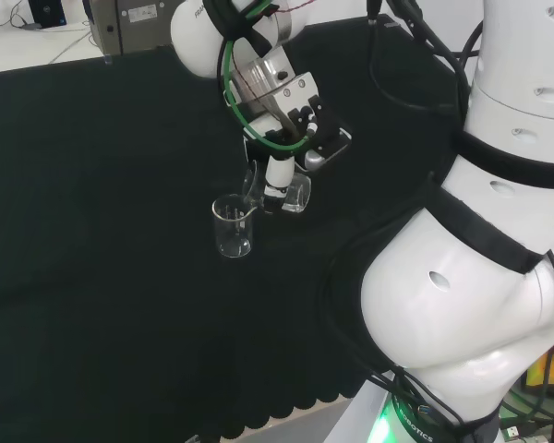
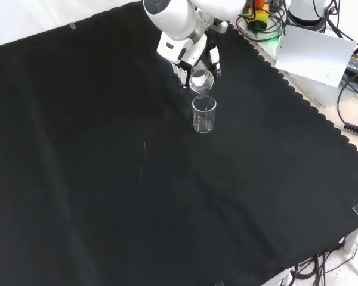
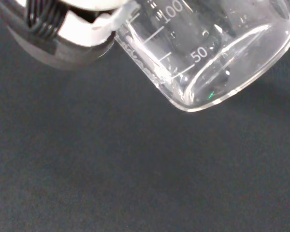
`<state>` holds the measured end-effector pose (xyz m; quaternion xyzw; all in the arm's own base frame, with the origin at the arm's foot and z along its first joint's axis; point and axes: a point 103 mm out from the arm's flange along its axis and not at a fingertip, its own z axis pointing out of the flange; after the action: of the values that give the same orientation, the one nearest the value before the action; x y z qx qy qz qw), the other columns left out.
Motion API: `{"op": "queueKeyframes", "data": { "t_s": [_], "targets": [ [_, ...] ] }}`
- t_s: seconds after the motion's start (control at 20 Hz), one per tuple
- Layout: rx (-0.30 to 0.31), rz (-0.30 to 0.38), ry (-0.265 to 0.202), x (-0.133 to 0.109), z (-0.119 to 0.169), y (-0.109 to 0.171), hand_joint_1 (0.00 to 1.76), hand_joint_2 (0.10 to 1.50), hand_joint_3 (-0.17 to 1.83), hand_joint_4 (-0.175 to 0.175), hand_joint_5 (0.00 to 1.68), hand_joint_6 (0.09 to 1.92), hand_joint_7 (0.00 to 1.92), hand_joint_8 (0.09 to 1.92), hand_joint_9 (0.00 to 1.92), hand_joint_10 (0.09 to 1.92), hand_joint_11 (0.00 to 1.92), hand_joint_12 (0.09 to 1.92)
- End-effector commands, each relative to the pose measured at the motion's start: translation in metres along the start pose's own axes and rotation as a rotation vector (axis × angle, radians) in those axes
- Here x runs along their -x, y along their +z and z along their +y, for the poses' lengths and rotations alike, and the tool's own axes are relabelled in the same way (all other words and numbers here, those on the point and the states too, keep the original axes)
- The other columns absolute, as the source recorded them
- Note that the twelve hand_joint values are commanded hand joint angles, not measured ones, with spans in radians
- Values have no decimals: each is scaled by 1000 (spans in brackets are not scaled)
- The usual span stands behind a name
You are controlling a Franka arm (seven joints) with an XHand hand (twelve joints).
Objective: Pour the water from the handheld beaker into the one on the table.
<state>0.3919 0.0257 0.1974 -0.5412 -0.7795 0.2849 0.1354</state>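
My hand (image 1: 291,129) is shut on a clear glass beaker (image 1: 286,192), tilted over on its side with its mouth toward a second clear beaker (image 1: 233,226) that stands upright on the black cloth. In the front view the held beaker (image 2: 201,81) hangs just above and behind the standing beaker (image 2: 204,114), its rim close over the other's rim. The wrist view shows the held beaker (image 3: 208,53) close up, tipped, with printed scale marks and a finger (image 3: 77,24) curled against its wall. I cannot tell how much water either beaker holds.
Black cloth (image 1: 102,231) covers the bench around the beakers. The arm's own white links (image 1: 471,277) stand at the right of the head view. Cables and a white box (image 2: 313,56) lie beyond the cloth's scalloped edge in the front view.
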Motion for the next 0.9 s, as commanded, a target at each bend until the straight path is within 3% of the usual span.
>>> {"op": "queueKeyframes", "data": {
  "t_s": [0.05,0.9],
  "targets": [
    [-8,-19,3,-2,0,-4,1196,1034,-175,-78,1384,367,1472,955,1657,630,1419,758],
    [-83,-83,20,-13,6,-21,1195,1036,-175,-75,1372,391,1470,962,1657,638,1419,763]
  ]
}}
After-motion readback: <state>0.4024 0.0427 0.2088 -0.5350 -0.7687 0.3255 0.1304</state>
